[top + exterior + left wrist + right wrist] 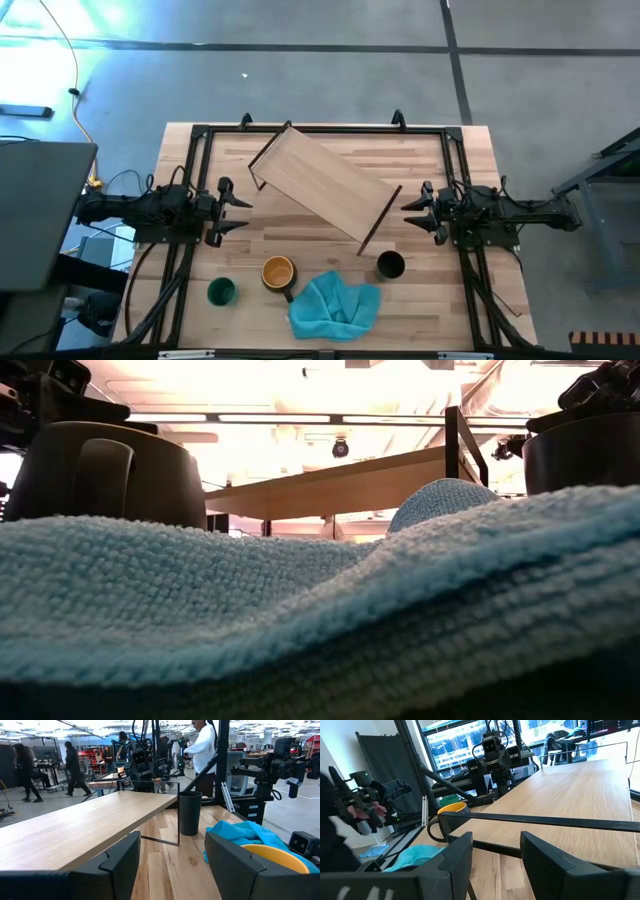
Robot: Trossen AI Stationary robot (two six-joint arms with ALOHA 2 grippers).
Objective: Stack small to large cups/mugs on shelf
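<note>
The left gripper [243, 213] has its two fingers [112, 862] about half open with nothing between them, and it hangs over the worktop [330, 240] close to the left edge, pointing inward toward the shelf [325, 185]. The right gripper [408, 213] mirrors it near the right edge, its fingers [457, 857] a little closer together and empty, pointing at the shelf's black end leg [380, 220]. Neither gripper touches anything.

The shelf, a long light wooden board on thin black end legs, lies slantwise across the middle of the worktop, one end up near the back edge left of centre and the other end lower down toward the right gripper. Nothing stands on it.

All three cups sit along the front of the worktop, apart from the shelf. The green cup [221, 291] is nearest the front left corner. The yellow-orange mug [278, 272] with its dark handle stands just to the right of it, touching or almost touching the edge of a crumpled teal-blue cloth [335, 305] that lies at the middle of the front edge. The black cup [390, 265] stands upright on the far side of the cloth, just below the shelf's lower end leg and near the right gripper.

In the low view the cloth [320, 620] fills the foreground, with the mug [105, 475] and the black cup [585, 455] rising behind it and the shelf [350, 480] beyond. People stand and walk in the room beyond the table in the left wrist view.
</note>
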